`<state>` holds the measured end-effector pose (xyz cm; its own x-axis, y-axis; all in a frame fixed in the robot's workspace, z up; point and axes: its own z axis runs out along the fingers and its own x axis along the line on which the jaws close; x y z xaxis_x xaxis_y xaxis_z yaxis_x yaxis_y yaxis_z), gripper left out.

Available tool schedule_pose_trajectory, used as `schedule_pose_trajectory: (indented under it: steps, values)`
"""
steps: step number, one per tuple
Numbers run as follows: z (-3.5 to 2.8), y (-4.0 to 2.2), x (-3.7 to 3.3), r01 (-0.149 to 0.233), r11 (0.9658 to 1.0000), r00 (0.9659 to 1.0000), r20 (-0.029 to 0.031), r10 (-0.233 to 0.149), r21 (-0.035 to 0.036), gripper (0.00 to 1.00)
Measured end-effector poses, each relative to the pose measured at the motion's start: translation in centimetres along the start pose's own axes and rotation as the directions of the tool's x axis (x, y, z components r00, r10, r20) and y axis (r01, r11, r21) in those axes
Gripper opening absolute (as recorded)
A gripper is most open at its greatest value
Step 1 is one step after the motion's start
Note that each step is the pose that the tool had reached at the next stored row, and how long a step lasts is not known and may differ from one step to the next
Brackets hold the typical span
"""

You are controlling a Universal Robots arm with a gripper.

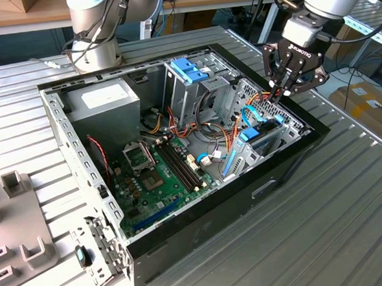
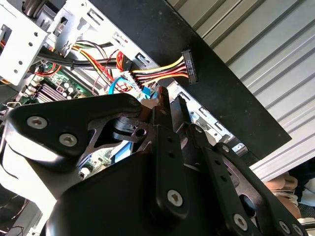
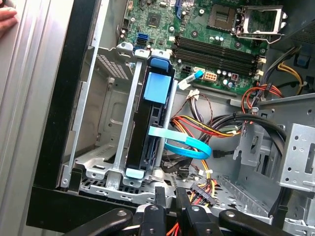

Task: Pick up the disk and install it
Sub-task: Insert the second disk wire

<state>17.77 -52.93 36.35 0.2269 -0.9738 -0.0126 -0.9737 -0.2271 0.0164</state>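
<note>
Disk (image 3: 150, 132): on edge in cage bay (image 3: 98, 147), near case's (image 1: 203, 236) black front wall.
Handling: likely stiff, dense, shock-sensitive; grip light-blue rail.
Jaws (image 1: 283, 89): narrow, empty, beside bay.

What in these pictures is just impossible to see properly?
- The disk: in the first wrist view it stands on edge in the metal cage, so the cage walls hide its flat faces.
- Second wrist view: the gripper body covers most of the case interior behind it.
- First wrist view: a hand is cut off by the picture's edge, so what it is doing cannot be told.
</note>
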Motion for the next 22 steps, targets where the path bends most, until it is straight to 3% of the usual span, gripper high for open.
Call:
schedule_pose_trajectory:
  steps: [3, 7, 10, 16, 17, 18, 22]
  values:
    - [0.0, -0.01, 0.0, 0.01, 1.0, 1.0, -0.0002, -0.01, 0.0003, 0.24]
    - [-0.03, 0.0, 0.0, 0.075, 0.9972, 0.9972, -0.0013, -0.075, 0.0, 0.24]
    - [-0.22, 0.0, 0.0, 0.118, 0.993, 0.993, -0.0018, -0.118, -0.0005, 0.24]
    - [-0.36, 0.0, -0.01, 0.207, 0.9783, 0.9783, -0.0002, -0.207, 0.0025, 0.24]
    - [-0.37, 0.0, -0.01, 0.221, 0.9752, 0.9752, 0.0005, -0.221, 0.0036, 0.24]
    - [-0.38, 0.0, -0.01, 0.244, 0.9698, 0.9698, 0.0018, -0.244, 0.0049, 0.24]
    - [-0.42, 0.0, -0.01, 0.35, 0.9368, 0.9368, 0.0041, -0.35, 0.0075, 0.24]
